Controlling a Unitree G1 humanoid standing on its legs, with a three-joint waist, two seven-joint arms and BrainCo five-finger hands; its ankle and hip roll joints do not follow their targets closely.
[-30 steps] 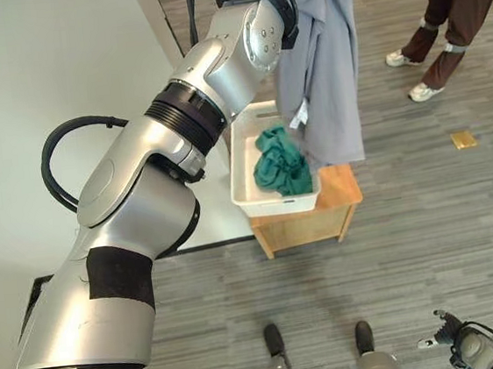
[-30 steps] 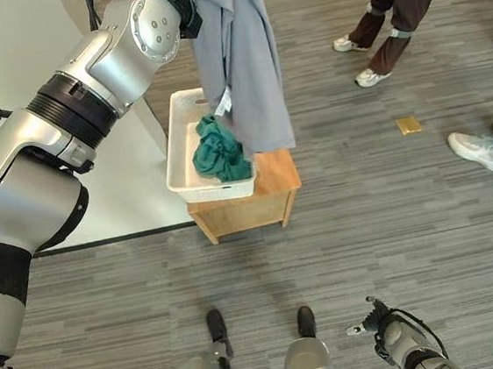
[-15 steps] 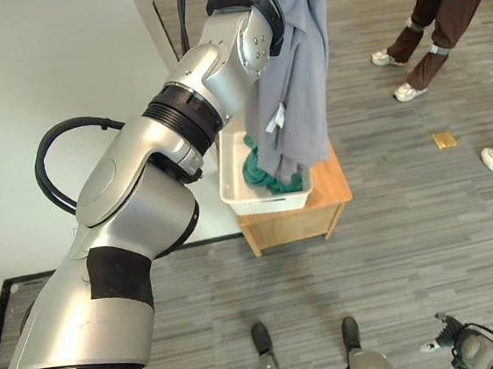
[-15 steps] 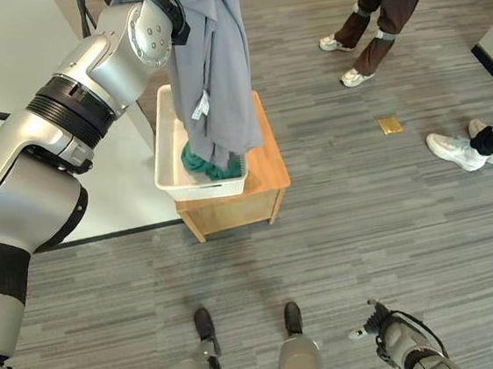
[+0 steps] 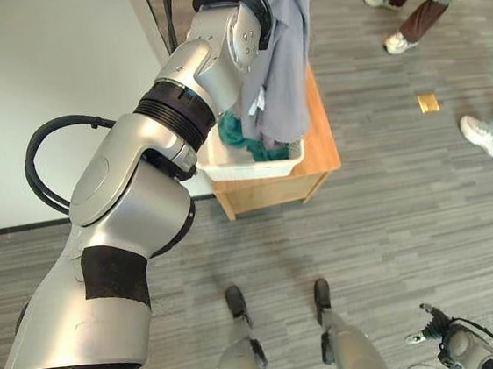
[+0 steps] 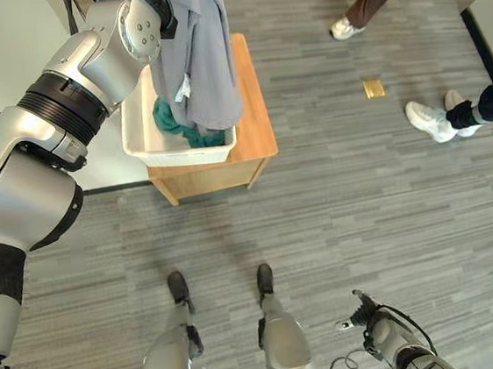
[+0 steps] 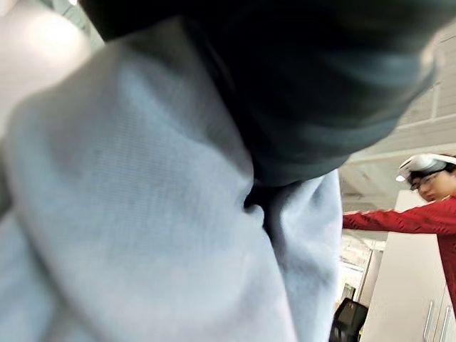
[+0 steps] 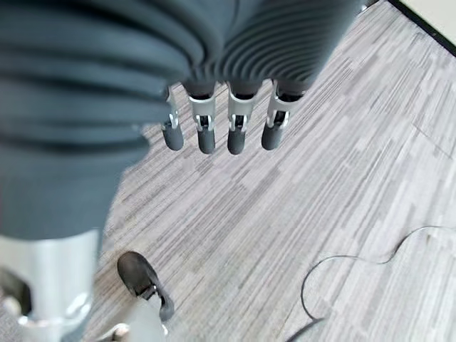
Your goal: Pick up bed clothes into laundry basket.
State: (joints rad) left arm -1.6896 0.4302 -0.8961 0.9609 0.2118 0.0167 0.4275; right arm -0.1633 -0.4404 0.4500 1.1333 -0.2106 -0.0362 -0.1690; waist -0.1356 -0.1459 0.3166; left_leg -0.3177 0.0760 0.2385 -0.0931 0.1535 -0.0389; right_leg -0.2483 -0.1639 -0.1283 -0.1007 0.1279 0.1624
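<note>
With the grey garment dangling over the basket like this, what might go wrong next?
The grey garment hangs partly past the white basket's rim, over the wooden stand; released now, part may drape outside. The basket sits near the stand's edge, so a dragging hem might shift it. The left hand is buried in cloth, so its hold can't be checked. The right hand hangs idle.

Grey striped plank-pattern floor (image 6: 388,187); a small light wooden table (image 6: 253,122) stands beside a pale off-white wall (image 5: 43,91).

Office-like lab: grey carpet tiles (image 6: 388,187), white cabinets (image 7: 420,299).
</note>
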